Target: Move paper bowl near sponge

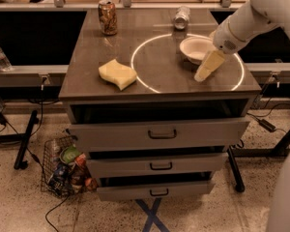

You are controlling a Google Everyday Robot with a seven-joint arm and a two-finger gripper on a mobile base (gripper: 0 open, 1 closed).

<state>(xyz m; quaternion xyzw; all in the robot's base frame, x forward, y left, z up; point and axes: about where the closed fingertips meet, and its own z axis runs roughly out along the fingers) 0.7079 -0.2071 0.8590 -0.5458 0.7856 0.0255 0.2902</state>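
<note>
Shallow white paper bowl [195, 48]; gripper [201, 76] just beside its rim.

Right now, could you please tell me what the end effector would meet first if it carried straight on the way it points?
Probably the bare tabletop: the end effector slants downward just in front of the paper bowl, though depth is unclear.

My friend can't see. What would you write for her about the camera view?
The robot's gripper hovers beside the white paper bowl on a dark table, while the yellow sponge lies apart, toward the picture's left. An upright can and a tipped can sit at the back.
</note>
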